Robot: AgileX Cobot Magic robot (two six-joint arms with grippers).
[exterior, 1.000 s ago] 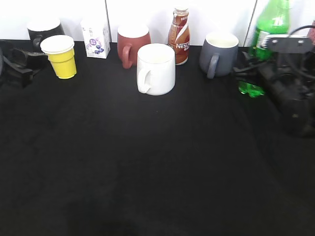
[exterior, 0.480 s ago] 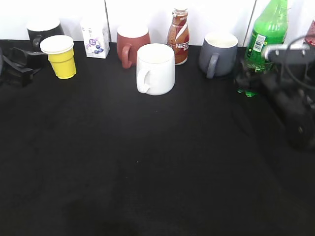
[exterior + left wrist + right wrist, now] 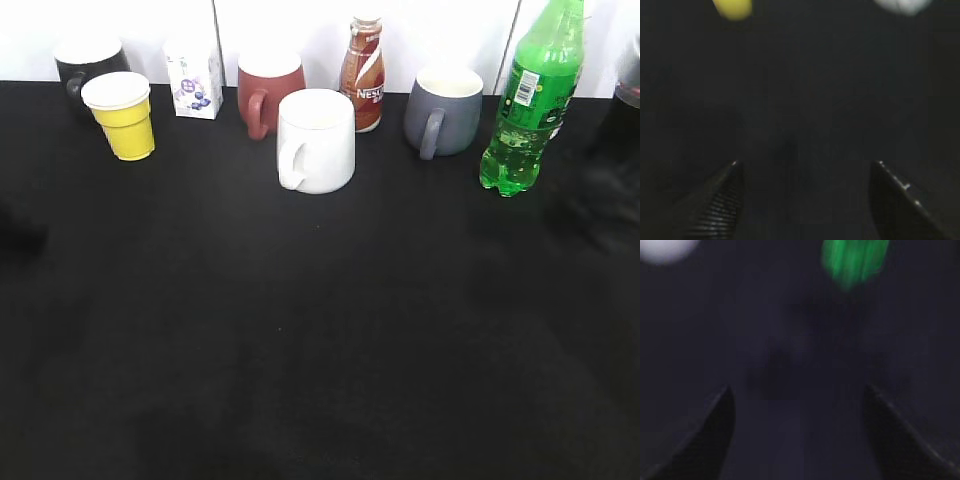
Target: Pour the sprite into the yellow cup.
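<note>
Both your left gripper (image 3: 802,200) and right gripper (image 3: 797,435) gape wide, holding nothing. Grab the sprite (image 3: 530,100) at two o'clock off-centre, and it may topple before reaching the yellow cup (image 3: 120,114).

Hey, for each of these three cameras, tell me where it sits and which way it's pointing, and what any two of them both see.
Exterior view: raised at the table's front, slanting down at the back row, from the yellow cup to the sprite; only dark blurs at both side edges, perhaps the arms.
Left wrist view: on the left arm, facing across the black cloth; open left gripper below, yellow cup at top.
Right wrist view: on the right arm, facing the sprite; open right gripper below.
Shared: exterior and left wrist both show the cup; exterior and right wrist the sprite.
</note>
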